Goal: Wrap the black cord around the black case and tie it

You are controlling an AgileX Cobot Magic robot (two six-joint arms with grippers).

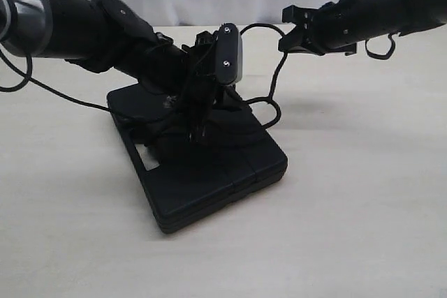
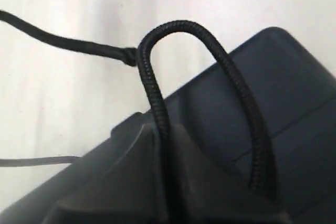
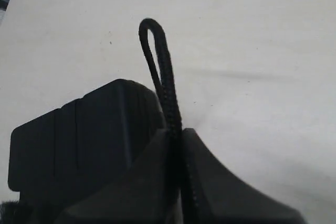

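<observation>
Exterior view shows the black case (image 1: 209,172) lying flat near the middle of the desk (image 1: 363,228). The left gripper (image 1: 199,127) is low over the lid and closed on the black cord (image 1: 278,78), which makes an arch just in front of its jaws. The right gripper (image 1: 292,33) is raised beyond the far right corner of the case, also closed on a folded part of the cord. I judge the wrapping is partly done. Whether the cord passes under the case I cannot tell, and no tight knot is visible yet.
</observation>
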